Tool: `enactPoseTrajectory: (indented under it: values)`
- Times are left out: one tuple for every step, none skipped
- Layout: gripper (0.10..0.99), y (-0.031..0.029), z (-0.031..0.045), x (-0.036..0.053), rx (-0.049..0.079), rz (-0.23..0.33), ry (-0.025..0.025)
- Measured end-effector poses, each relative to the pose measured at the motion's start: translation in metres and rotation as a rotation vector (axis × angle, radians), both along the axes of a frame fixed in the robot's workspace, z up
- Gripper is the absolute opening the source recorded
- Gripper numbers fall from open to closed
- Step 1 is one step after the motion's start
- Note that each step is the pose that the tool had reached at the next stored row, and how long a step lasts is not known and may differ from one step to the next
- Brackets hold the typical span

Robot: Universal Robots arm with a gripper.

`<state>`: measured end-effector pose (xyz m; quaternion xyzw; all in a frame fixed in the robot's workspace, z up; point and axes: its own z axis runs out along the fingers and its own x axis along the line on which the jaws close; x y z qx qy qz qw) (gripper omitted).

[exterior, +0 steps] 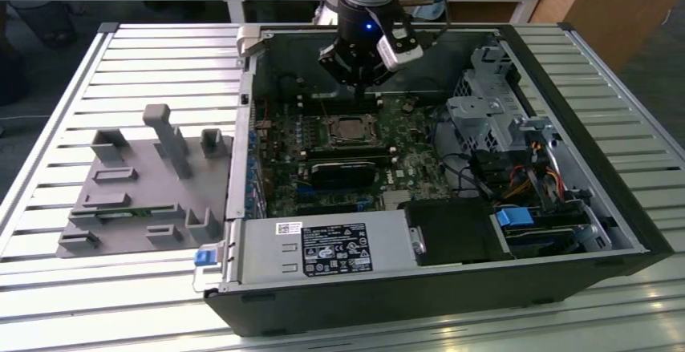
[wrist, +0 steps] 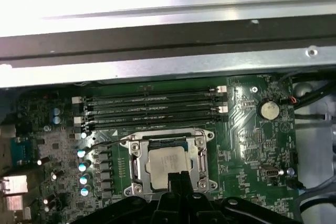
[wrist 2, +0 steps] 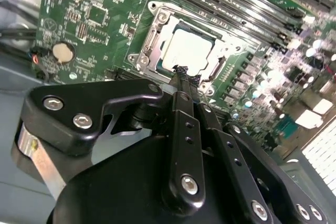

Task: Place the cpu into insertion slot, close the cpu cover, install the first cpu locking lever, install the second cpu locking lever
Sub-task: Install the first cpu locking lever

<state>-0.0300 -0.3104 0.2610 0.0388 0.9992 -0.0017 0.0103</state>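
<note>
A black two-fingered pincer (wrist 2: pixel 186 74) hangs inside the open black metal computer case (exterior: pixel 482 288), its fingers pressed together with nothing between them. Close below its tips, the small square silver-grey cpu (wrist: pixel 167 161) sits in the socket on the green motherboard (wrist: pixel 247 145). The thin silver cpu cover (wrist: pixel 137 163) lies flat around it. I cannot tell if tips and chip touch.
</note>
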Motion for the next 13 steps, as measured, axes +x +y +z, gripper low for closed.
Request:
enactPoseTrajectory:
  values:
    - [0.106, 0.0, -0.0001, 0.0, 0.0, 0.018, 0.0]
    - [0.106, 0.0, -0.0001, 0.0, 0.0, 0.036, 0.0]
    - [0.106, 0.0, -0.0002, 0.0, 0.0, 0.052, -0.0001]
    - [0.106, 0.0, -0.0003, 0.0, 0.001, 0.069, -0.0001]
    - [0.106, 0.0, -0.0004, 0.0, 0.001, 0.084, -0.0002]
    - [0.106, 0.0, -0.0005, 0.0, 0.001, 0.097, -0.0002]
    - [0.106, 0.0, -0.0006, 0.0, 0.002, 0.108, -0.0003]
    - [0.106, 0.0, -0.0007, -0.0004, 0.004, 0.111, -0.0003]
    - [0.106, 0.0, -0.0009, -0.0017, 0.004, 0.111, -0.0004]
    - [0.106, 0.0, -0.0009, -0.0042, 0.005, 0.111, -0.0003]
    - [0.106, -0.0001, -0.0009, -0.0071, 0.005, 0.111, -0.0004]
    - [0.106, 0.0, -0.0011, -0.01, 0.006, 0.111, -0.0004]
    - [0.106, 0.0, -0.0011, -0.0132, 0.006, 0.111, -0.0004]
